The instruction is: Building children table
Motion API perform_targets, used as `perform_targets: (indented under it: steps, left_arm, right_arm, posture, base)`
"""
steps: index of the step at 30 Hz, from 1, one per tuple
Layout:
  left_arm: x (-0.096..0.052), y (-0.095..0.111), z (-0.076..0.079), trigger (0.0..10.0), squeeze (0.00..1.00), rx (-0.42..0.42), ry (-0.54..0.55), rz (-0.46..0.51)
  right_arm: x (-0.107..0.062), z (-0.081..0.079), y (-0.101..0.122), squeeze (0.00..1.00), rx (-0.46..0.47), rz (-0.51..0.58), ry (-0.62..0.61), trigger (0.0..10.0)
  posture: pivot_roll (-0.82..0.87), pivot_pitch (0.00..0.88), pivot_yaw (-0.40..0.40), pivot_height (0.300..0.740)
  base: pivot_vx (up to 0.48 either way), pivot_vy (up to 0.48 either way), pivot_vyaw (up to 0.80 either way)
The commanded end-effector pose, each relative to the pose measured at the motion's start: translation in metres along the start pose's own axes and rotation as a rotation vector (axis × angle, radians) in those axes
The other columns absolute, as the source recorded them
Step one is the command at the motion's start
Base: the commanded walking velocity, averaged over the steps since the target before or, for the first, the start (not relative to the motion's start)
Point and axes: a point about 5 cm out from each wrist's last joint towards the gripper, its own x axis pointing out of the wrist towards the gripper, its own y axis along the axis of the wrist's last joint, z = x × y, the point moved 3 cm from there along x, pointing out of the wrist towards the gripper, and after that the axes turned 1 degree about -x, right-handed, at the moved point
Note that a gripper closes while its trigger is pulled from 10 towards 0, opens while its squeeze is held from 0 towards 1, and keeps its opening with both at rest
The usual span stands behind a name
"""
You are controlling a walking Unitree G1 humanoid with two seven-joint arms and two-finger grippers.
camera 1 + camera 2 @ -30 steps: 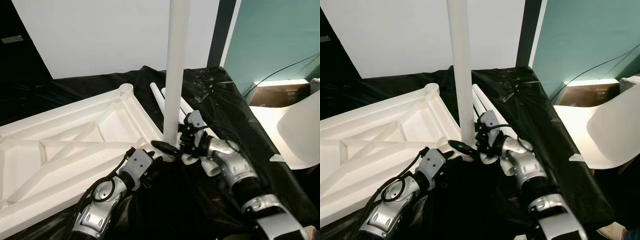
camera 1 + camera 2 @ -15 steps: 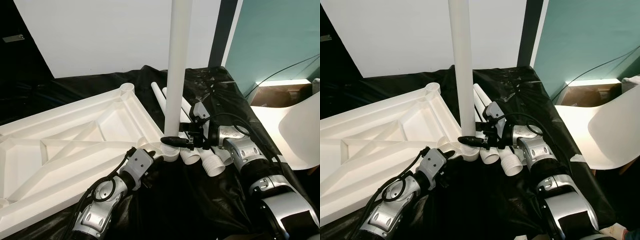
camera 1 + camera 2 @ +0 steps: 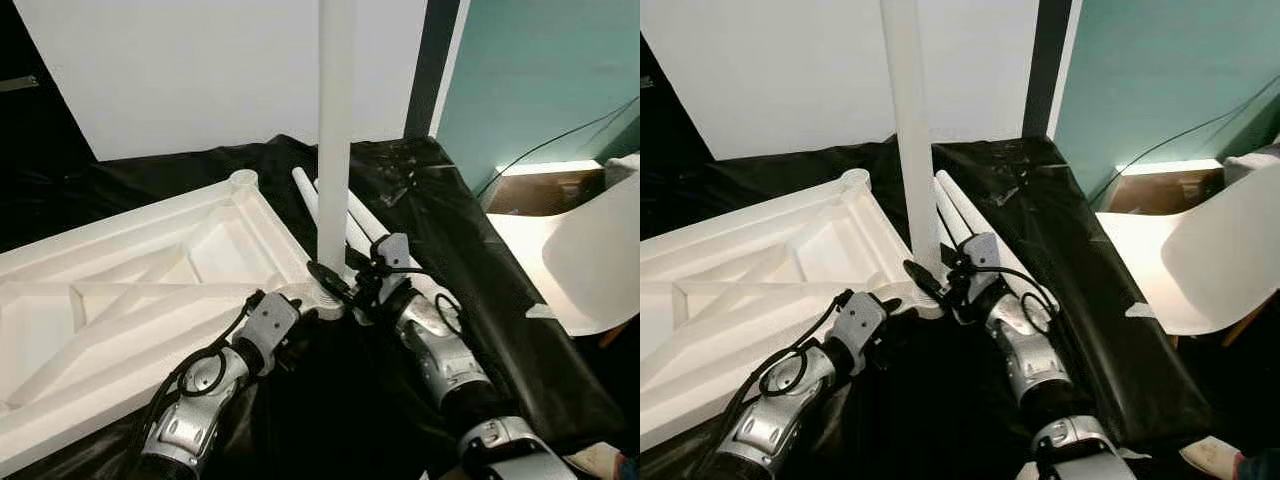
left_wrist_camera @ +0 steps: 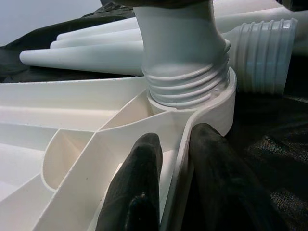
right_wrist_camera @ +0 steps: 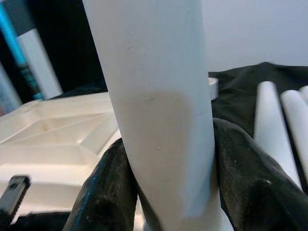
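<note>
right end effector (image 3: 335,283) clamped round upright white leg (image 3: 335,140) above its threaded base; left end effector (image 4: 175,187) pinching ribbed white tabletop (image 3: 120,300) rim beside corner socket.

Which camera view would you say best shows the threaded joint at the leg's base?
The left wrist view: the threaded joint sits close up in the tabletop's corner socket. In the eye views the right claw covers it; the right wrist view shows the leg's plain shaft.
</note>
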Motion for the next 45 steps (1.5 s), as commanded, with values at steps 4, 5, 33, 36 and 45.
perform_targets:
  steps: [4,5,33,36,45]
  left_arm:
    - [-0.003,-0.031,0.036,10.0,0.0,-0.053,-0.145,-0.117]
    - [-0.003,-0.031,0.036,10.0,0.0,-0.053,-0.145,-0.117]
    - [0.003,-0.03,0.045,10.0,0.0,-0.089,-0.102,-0.098]
    - [0.003,-0.029,0.044,10.0,0.0,-0.087,-0.097,-0.096]
    - [-0.005,-0.033,0.045,10.0,0.0,-0.094,-0.091,-0.109]
  right_arm:
    - [-0.005,0.027,0.009,0.0,0.015,0.031,-0.234,3.9]
    - [-0.005,0.027,0.009,0.0,0.015,0.031,-0.234,3.9]
    - [-0.015,0.03,0.012,0.0,-0.136,-0.242,0.568,0.0]
    - [-0.017,0.031,0.01,0.0,-0.11,-0.251,0.565,0.0]
    - [-0.025,0.028,0.0,0.0,-0.019,0.003,-0.009,0.0]
  posture:
    - [0.18,0.0,-0.017,0.74]
    - [0.18,0.0,-0.017,0.74]
    - [0.21,0.0,-0.082,0.74]
    - [0.21,0.0,-0.082,0.74]
    - [0.2,0.0,-0.07,0.74]
  base:
    - [0.0,0.0,0.0]
    - [0.0,0.0,0.0]
    - [0.0,0.0,0.0]
    - [0.0,0.0,0.0]
    - [0.0,0.0,0.0]
